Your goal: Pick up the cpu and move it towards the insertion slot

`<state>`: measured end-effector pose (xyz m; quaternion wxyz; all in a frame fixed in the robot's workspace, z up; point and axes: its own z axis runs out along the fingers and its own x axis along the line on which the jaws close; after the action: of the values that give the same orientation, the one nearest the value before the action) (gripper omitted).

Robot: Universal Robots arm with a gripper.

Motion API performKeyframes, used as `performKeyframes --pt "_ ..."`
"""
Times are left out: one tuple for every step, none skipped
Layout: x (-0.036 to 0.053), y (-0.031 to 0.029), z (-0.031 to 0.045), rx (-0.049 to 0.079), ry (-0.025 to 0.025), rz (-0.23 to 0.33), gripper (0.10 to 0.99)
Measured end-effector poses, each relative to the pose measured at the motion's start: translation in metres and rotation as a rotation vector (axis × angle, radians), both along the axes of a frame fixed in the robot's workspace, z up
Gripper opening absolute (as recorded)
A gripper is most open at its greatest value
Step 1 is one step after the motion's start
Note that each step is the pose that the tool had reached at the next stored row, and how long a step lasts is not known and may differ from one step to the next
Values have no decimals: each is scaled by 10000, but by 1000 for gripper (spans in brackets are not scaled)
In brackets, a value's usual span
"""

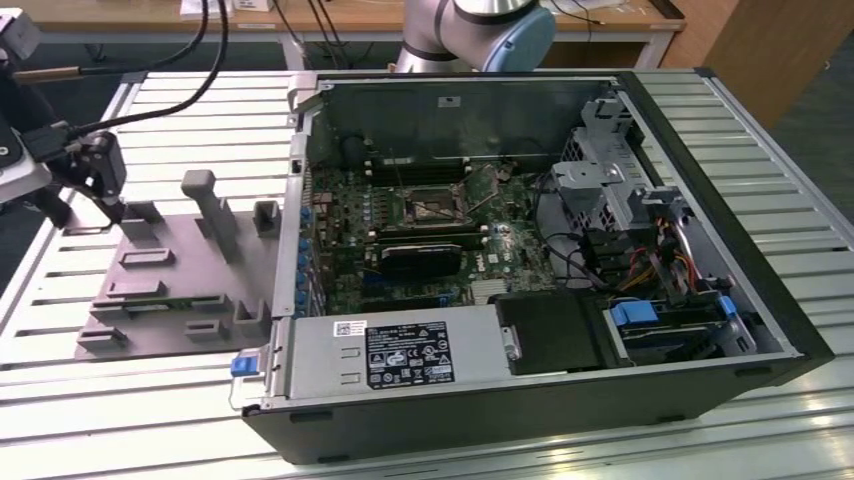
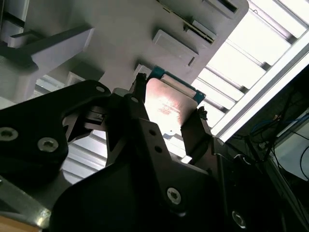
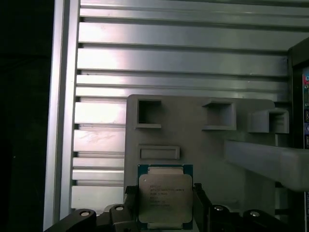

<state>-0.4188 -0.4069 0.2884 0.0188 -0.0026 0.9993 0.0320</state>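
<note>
Gripper pinches the cpu in the first wrist view; the exterior view shows the insertion slot well apart.

A slatted aluminium tabletop carries a grey plastic fixture and, just beside it, an open computer case.
</note>
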Motion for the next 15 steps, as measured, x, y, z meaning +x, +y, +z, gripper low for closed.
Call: performKeyframes --pt "0 0 27 -1 -6 0 537" --pt "0 0 55 -1 -13 -1 537" --pt "0 0 84 -1 -21 -1 537" --pt "0 0 116 0 -32 0 537" --pt "0 0 147 -1 -41 -1 537" --pt "0 0 178 -1 -51 -1 537" --pt "0 0 208 -1 -62 0 537" --pt "0 0 238 -1 -71 -1 537" --pt "0 0 269 -1 -80 -1 537" --pt "0 0 300 -1 -91 -1 537" --pt "0 0 334 -1 -102 0 537" --pt "0 0 366 -1 -111 0 537" --pt "0 1 397 -1 -122 0 537" --pt "0 1 429 -1 -132 -1 537" --pt "0 1 460 -1 -143 -1 537"
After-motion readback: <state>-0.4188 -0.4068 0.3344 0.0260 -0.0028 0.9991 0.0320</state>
